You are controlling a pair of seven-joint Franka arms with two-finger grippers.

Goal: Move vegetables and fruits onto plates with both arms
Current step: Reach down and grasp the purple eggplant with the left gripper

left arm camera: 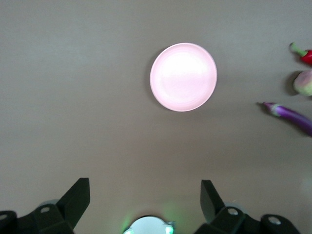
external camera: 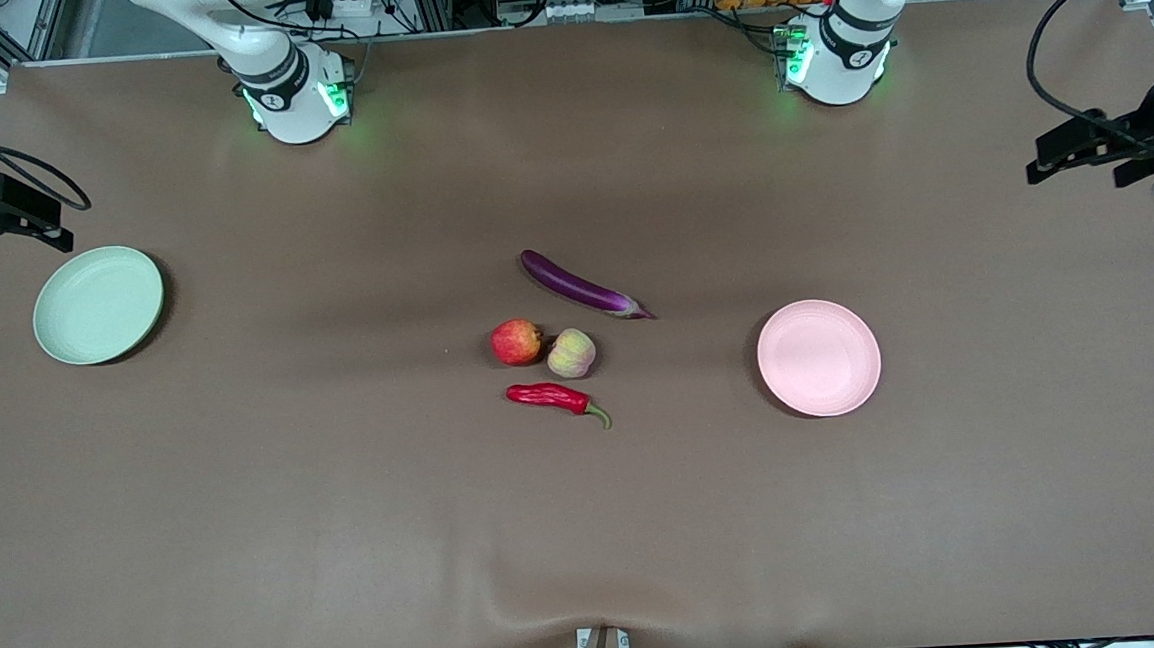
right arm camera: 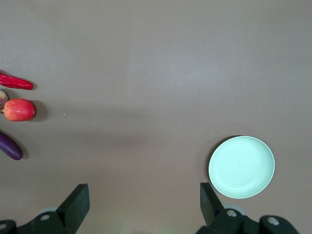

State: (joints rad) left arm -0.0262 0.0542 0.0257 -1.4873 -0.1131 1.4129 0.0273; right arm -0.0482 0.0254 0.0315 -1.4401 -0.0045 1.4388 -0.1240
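No item is yet lifted; both the left gripper [left arm camera: 145, 197] and right gripper [right arm camera: 144, 197] are held open, and a first descent onto the eggplant [external camera: 580, 285] or apple [external camera: 516, 342] is judged next.

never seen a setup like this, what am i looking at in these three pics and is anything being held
Two white robot arms stand at a brown table. The wide picture looks down from across it. The other two come from cameras on the arms' wrists, with each pincer's dark fingers at the bottom edge. The left pincer hangs open off to one side of the pink plate; the right pincer hangs open near the green plate. Mid-table lie an eggplant, a red apple, a peach and a chili pepper. Nothing is held; both plates are empty.
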